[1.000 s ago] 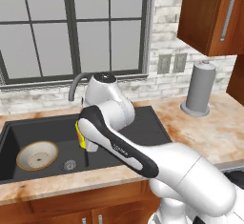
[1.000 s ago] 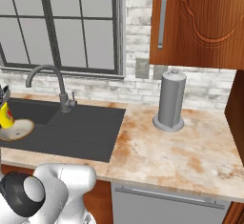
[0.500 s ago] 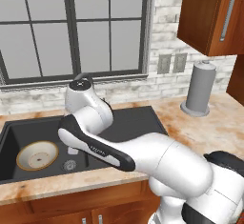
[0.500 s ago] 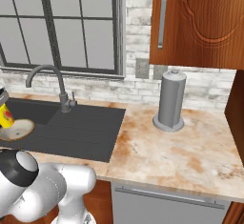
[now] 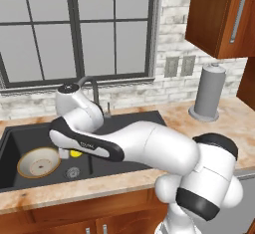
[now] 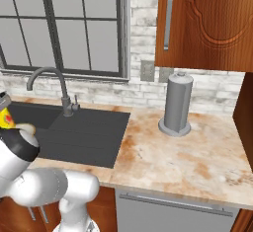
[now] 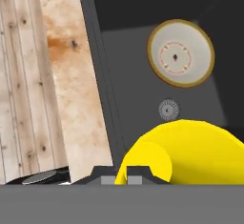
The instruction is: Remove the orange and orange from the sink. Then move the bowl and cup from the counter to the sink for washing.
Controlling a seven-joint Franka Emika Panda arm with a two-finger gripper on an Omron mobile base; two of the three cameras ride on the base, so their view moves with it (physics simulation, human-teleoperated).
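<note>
Left base view: the arm has swung left over the sink, further than 1 second ago, when its wrist stood near the faucet. The cup now shows as a yellow sliver under the forearm, low over the basin beside the bowl, which already lies inside.

Right base view: the cup sits at the left edge, at about the same height in frame as before.

Hand view: the gripper has its fingers pinching the cup, above the drain. I judge that only the release remains, with no oranges visible in the basin.
</note>
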